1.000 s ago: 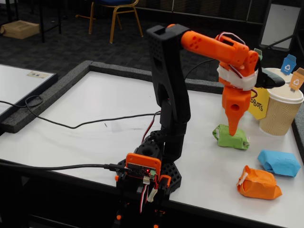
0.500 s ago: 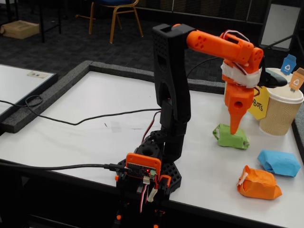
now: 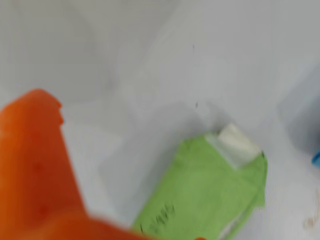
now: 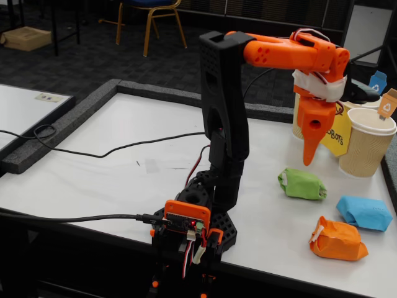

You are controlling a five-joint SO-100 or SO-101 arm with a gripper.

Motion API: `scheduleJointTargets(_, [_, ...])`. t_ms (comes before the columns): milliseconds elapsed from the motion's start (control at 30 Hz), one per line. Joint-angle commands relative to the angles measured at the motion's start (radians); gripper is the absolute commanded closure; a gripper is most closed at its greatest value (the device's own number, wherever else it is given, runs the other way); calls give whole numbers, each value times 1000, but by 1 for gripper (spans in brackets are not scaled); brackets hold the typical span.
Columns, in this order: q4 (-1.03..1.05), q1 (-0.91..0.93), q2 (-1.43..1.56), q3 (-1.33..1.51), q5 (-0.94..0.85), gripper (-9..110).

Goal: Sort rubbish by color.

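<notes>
The green paper wad (image 4: 302, 184), with a bit of white tape, lies on the white table (image 4: 124, 167); it fills the lower middle of the wrist view (image 3: 205, 195). My orange gripper (image 4: 308, 161) points straight down, a short way above the wad and just behind it, and looks shut and empty. In the wrist view only one blurred orange finger (image 3: 35, 165) shows at the left. The blue wad (image 4: 365, 212) and the orange wad (image 4: 336, 239) lie to the right of the green one, nearer the front edge. A sliver of blue (image 3: 316, 159) shows at the wrist view's right edge.
Ribbed tan paper cups (image 4: 366, 144) with coloured tags stand at the back right, beside a yellow sign (image 4: 338, 135). The arm's black base (image 4: 198, 217) sits at the front edge. A black cable (image 4: 93, 152) crosses the table's left part.
</notes>
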Motion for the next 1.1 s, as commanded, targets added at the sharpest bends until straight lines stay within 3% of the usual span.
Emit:
scheduleJointTargets(0, [26, -11, 121, -112, -21, 72])
scheduleJointTargets(600, [-3, 11, -37, -117, -23, 71])
scheduleJointTargets(1067, [-225, 11, -86, -124, -23, 70])
